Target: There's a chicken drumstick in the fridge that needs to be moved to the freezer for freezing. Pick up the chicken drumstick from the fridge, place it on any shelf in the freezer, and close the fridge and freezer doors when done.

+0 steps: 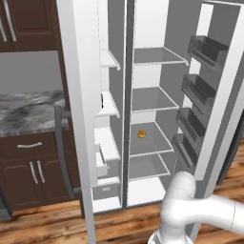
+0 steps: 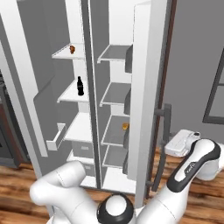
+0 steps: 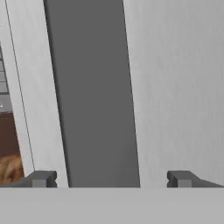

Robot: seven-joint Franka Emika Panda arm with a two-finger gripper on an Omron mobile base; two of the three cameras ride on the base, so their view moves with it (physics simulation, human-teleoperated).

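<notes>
The gripper (image 3: 111,178) stands spread wide and holds nothing, its tips on either side of the dark bar handle (image 3: 94,96) on the outer face of the fridge door (image 2: 148,87). That door is likely stiff and fairly heavy, swinging only on its hinge, so the handle, or a flat push on the panel beside it, looks like the place to take it. Past the door, the fridge (image 1: 147,97) holds an orange-yellow lump (image 1: 141,134). Farther from the door, the chicken drumstick (image 2: 72,49) lies on the freezer (image 2: 65,94)'s top shelf, above a dark bottle (image 2: 80,86); small, light, probably slippery.
</notes>
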